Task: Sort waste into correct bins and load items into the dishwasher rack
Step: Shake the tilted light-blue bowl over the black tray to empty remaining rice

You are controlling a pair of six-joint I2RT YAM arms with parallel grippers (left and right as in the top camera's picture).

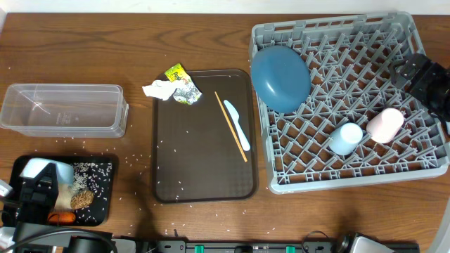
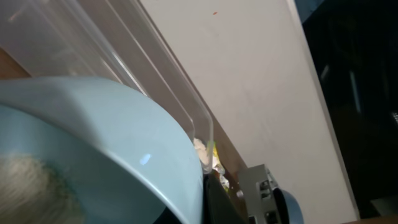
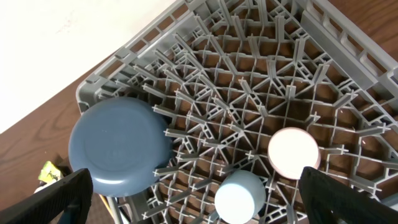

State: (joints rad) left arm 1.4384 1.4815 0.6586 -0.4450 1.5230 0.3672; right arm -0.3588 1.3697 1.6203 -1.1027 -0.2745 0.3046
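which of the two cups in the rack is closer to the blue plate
The light blue cup. The pink cup stands beside it, on the side away from the blue plate.

**Colours around the grey rack**

The rack (image 1: 337,181) is a grey lattice. In it are a blue plate (image 1: 281,77), a pink cup (image 1: 385,125) and a light blue cup (image 1: 346,138).

Left of the rack:
- dark brown tray (image 1: 204,165)
- pale blue knife (image 1: 238,125)
- tan chopstick (image 1: 230,126)
- white paper (image 1: 158,89)
- yellow-green wrapper (image 1: 176,72)
- silvery wrapper (image 1: 188,94)
- clear tub (image 1: 63,86)
- black tray (image 1: 104,205), speckled with white rice (image 1: 90,174)
- pale blue bowl (image 1: 50,169)
- orange carrot (image 1: 62,218)

The desk (image 1: 140,28) is brown wood grain.
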